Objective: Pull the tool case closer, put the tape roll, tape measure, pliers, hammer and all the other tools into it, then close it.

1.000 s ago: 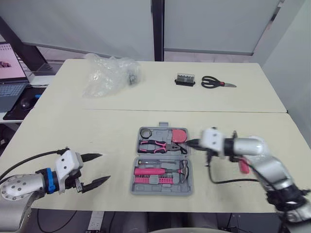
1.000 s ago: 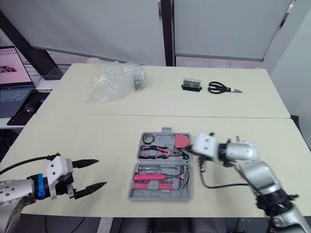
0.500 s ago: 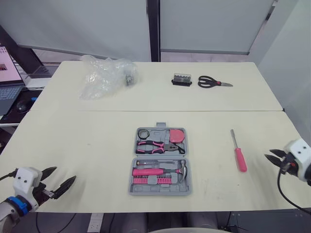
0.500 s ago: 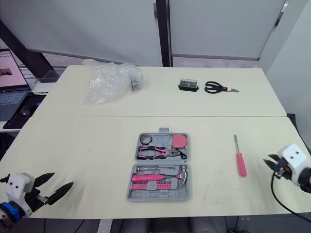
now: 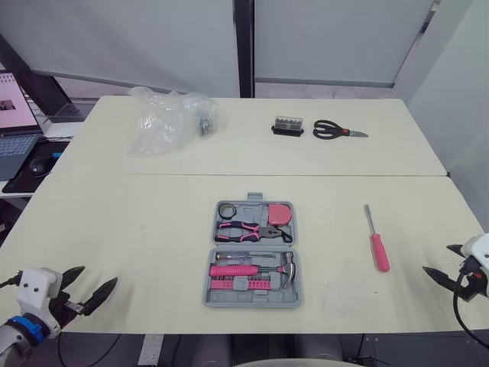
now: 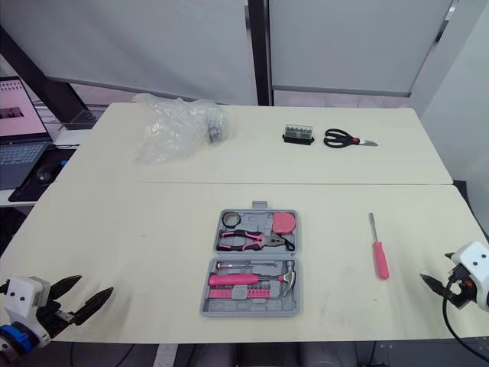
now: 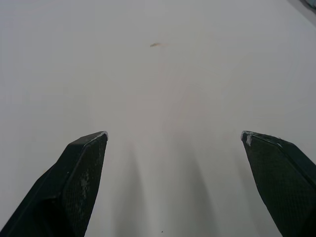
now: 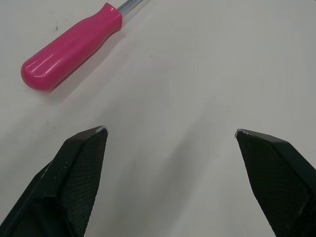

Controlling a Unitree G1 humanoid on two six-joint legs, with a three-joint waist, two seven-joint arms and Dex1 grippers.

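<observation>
Two grippers hang low with fingers spread wide, holding nothing: I see the left gripper (image 5: 98,275) at the bench's (image 5: 137,222) near left corner and the right gripper (image 5: 436,258) at its near right corner. The tool case (image 5: 252,301) lies open by the middle of the near edge, holding tape roll (image 5: 226,210), tape measure (image 5: 280,213), pliers (image 5: 248,229) and hammer (image 5: 286,264). The screwdriver (image 5: 374,241) lies on the bench between case and right gripper; the scissors (image 5: 336,131) lie near the far edge.

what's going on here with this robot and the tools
The case lies open mid-table with pliers, a hammer and more inside. A screwdriver lies right of it, scissors and a bit box farther back. The left pincer and right pincer are open, holding nothing, at the near corners.
</observation>
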